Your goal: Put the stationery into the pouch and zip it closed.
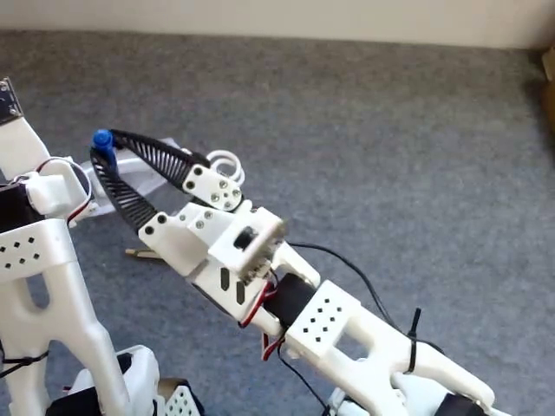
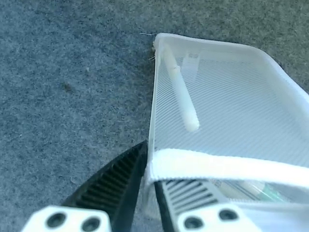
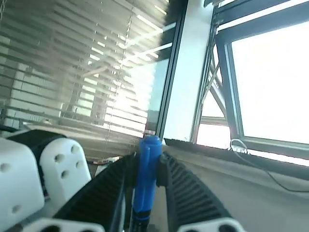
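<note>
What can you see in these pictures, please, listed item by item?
pouch: one, white mesh, lying on the surface, its edge in the left claw
white stick: one, white, inside the pouch
blue pen: one, blue, upright in the right claw
white loops: two, white, on the surface beside the right claw; I cannot tell what they are
tan stick: one, tan, on the surface, partly hidden under the right arm
grey felt surface: one, grey, under everything
window: one, bright, in the room behind
left claw: one, black fingers, pinching the pouch's edge
right claw: one, black fingers, raised over the pouch
</note>
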Controlling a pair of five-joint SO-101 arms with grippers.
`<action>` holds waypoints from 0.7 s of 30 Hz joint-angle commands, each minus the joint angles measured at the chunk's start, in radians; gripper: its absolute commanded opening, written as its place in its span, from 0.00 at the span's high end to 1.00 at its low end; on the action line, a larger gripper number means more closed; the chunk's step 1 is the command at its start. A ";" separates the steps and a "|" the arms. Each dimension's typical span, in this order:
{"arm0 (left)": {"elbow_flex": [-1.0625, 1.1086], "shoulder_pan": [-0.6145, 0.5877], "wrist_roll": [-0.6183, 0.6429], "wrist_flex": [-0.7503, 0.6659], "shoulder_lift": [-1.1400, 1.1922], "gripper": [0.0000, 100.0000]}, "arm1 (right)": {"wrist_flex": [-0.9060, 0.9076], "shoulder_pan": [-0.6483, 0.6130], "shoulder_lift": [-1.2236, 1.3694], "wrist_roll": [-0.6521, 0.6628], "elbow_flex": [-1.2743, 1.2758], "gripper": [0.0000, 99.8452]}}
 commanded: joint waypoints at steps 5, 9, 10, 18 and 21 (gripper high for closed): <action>-0.001 -0.012 0.011 -0.018 -0.028 0.99 | -0.120 0.036 0.064 0.034 -0.036 1.00; -0.001 -0.012 0.011 -0.018 -0.028 0.99 | -0.122 0.035 0.111 0.121 -0.036 1.00; -0.001 -0.012 0.011 -0.018 -0.028 0.99 | -0.122 0.035 0.124 0.141 -0.033 1.00; 0.001 -0.012 0.008 -0.018 -0.028 0.99 | -0.117 0.018 0.170 0.313 -0.028 1.00; 0.001 -0.012 0.008 -0.018 -0.028 0.99 | -0.117 -0.004 0.177 0.425 -0.012 1.00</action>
